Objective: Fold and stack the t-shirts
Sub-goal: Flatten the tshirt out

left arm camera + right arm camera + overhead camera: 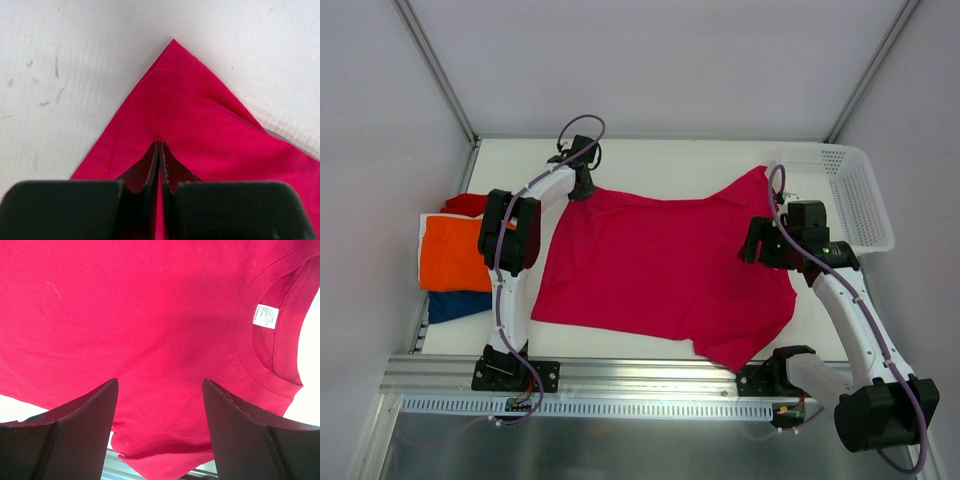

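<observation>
Left gripper (159, 150) pinches magenta t-shirt (660, 265) corner; right gripper (160, 382) spread above it

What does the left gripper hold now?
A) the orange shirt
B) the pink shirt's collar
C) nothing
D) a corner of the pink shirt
D: the left wrist view shows the left gripper shut on the pink shirt just behind its pointed corner.
</observation>
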`<action>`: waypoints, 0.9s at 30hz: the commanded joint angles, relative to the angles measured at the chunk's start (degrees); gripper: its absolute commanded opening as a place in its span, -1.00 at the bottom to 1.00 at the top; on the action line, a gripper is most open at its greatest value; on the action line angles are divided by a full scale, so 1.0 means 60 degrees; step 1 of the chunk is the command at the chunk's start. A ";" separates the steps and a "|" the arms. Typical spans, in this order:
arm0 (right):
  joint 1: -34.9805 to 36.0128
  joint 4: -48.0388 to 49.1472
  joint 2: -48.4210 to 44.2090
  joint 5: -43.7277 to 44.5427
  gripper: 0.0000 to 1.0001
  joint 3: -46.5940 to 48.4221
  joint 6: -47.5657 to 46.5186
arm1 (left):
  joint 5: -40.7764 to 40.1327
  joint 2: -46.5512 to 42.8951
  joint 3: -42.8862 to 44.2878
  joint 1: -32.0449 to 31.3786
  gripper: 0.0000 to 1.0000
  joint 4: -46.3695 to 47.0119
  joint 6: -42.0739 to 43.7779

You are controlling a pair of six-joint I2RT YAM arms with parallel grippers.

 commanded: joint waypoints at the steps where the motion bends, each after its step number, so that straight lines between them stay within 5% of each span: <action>1: 0.0035 0.0218 -0.0043 -0.0156 0.43 -0.0062 0.0059 | -0.0430 -0.0207 0.0307 -0.0079 -1.00 -0.0078 0.0250; 14: 0.0035 0.0320 -0.0101 -0.0185 0.41 -0.0311 0.0191 | -0.1338 -0.0792 0.0364 -0.0094 -1.00 -0.0078 0.0425; 27: 0.0020 0.1695 0.0205 0.0078 0.46 -0.0575 0.0762 | -0.1251 -0.0252 0.3000 -0.0094 -1.00 -0.0122 0.1245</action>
